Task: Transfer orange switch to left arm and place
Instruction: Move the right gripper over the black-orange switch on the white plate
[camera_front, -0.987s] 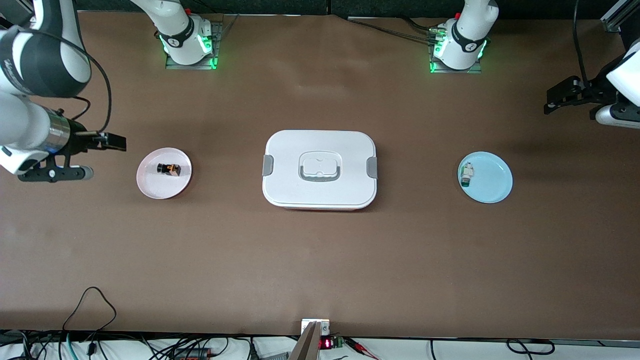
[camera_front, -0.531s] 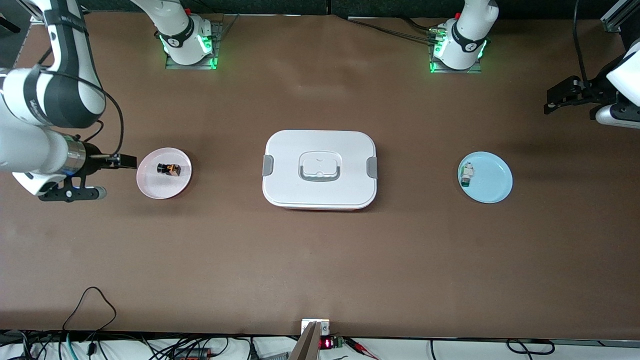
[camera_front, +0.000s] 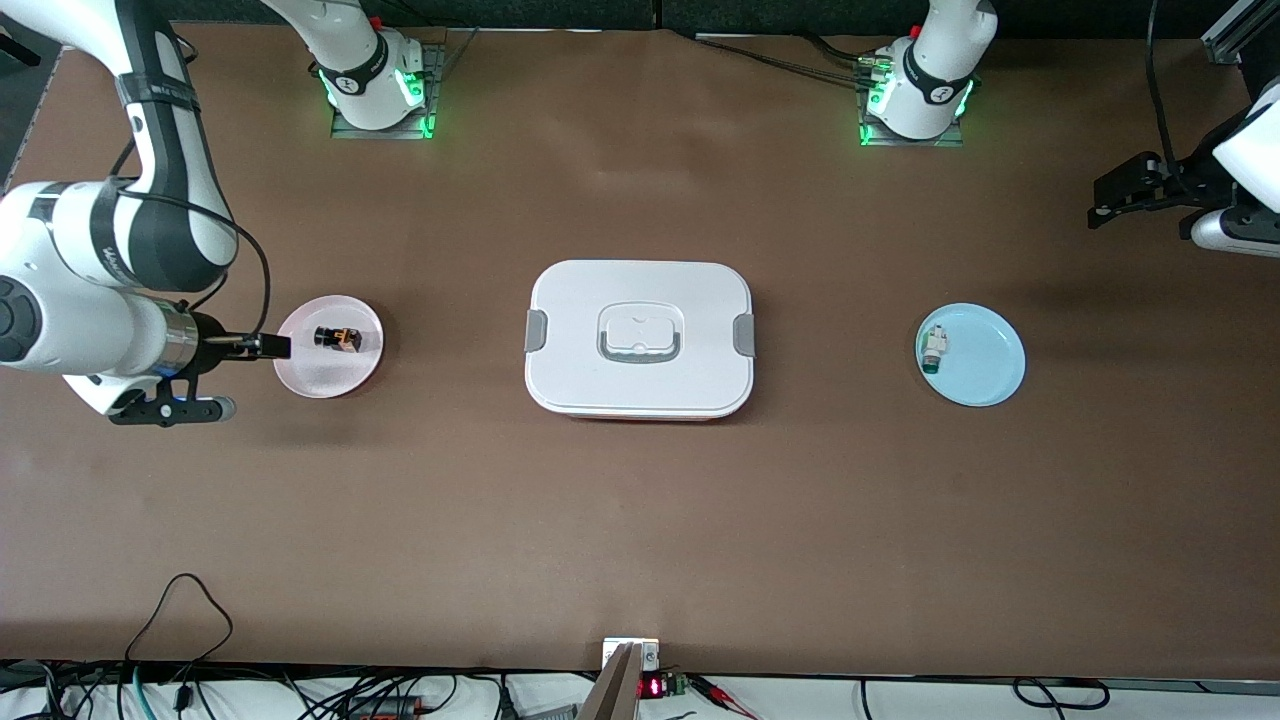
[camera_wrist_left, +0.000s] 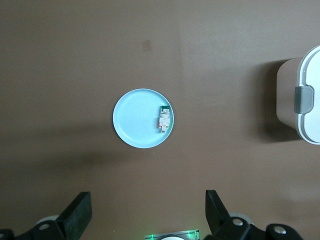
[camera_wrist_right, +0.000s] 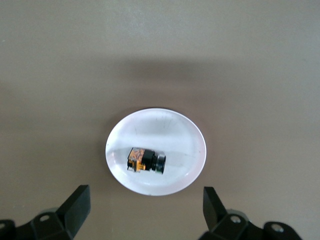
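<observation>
The orange switch (camera_front: 337, 338) (camera_wrist_right: 146, 160), black with an orange band, lies on its side in a pink plate (camera_front: 325, 375) (camera_wrist_right: 165, 127) toward the right arm's end of the table. My right gripper (camera_front: 272, 347) (camera_wrist_right: 145, 212) hangs open over the table at that plate's rim, with nothing between its fingers. The white lidded box (camera_front: 580, 300) (camera_wrist_left: 310, 80) sits in the middle of the table. My left gripper (camera_front: 1098, 212) (camera_wrist_left: 147, 215) waits open and empty, high over the left arm's end of the table.
A light blue plate (camera_front: 985, 365) (camera_wrist_left: 135, 120) holds a small white-and-green component (camera_front: 934, 348) (camera_wrist_left: 164, 120) toward the left arm's end. The two arm bases (camera_front: 378, 90) (camera_front: 915, 95) stand along the table's back edge. Cables (camera_front: 180, 610) and a small device (camera_front: 630, 655) lie at the near edge.
The right arm has swung in and its gripper has come up to the pink plate's rim. The left arm, the switch and the box have not moved.
</observation>
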